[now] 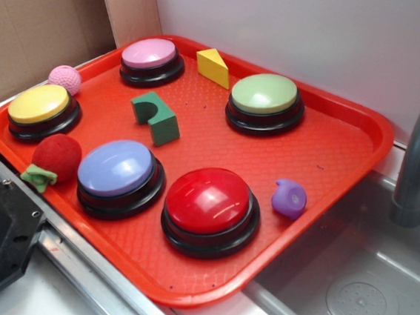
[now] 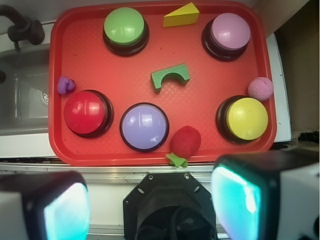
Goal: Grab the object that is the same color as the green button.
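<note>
Well ahead of the spread gripper (image 2: 150, 200), the green block (image 2: 171, 77) lies mid-tray, long axis crosswise, toward the counter's far edge.

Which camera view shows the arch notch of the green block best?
The wrist view: looking straight down, it shows the green block with its whole arch outline. The exterior view shows the block at a slant, so the notch is partly hidden.

Red tray (image 1: 345, 141) carrying everything, set beside a sink (image 1: 375, 292). On it: green button (image 1: 266, 94) and yellow wedge (image 1: 213, 67) along the far edge, pink button (image 1: 151, 53) at the far right corner, green block (image 1: 156, 117) mid-tray, red button (image 1: 207, 200) and blue button (image 1: 117, 167) near the front edge.
</note>
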Available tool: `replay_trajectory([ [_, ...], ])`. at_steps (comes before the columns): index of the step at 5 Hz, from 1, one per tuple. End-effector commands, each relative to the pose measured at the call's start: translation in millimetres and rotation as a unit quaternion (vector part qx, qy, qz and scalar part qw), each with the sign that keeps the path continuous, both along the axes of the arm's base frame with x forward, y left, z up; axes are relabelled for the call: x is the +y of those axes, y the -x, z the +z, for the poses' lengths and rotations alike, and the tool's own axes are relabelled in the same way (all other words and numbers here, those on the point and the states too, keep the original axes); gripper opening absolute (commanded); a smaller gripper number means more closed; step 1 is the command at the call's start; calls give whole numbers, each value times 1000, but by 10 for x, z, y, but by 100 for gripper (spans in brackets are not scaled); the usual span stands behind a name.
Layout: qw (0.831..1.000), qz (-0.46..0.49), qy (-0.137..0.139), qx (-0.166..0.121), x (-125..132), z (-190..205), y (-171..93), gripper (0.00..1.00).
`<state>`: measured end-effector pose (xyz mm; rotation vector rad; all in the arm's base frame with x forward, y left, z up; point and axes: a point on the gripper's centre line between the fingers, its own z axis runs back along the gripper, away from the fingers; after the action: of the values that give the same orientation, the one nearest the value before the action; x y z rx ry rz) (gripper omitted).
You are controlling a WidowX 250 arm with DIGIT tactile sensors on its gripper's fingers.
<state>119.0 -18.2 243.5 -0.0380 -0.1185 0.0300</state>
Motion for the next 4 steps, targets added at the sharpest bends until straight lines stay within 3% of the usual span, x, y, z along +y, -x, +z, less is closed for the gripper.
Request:
replay_trajectory([
  [1, 1000, 0, 0, 0, 0, 0, 0, 100],
  [2, 998, 40, 20, -34, 24, -135, -260, 100],
  [4, 989, 139, -2, -57, 9, -667, -747, 100],
])
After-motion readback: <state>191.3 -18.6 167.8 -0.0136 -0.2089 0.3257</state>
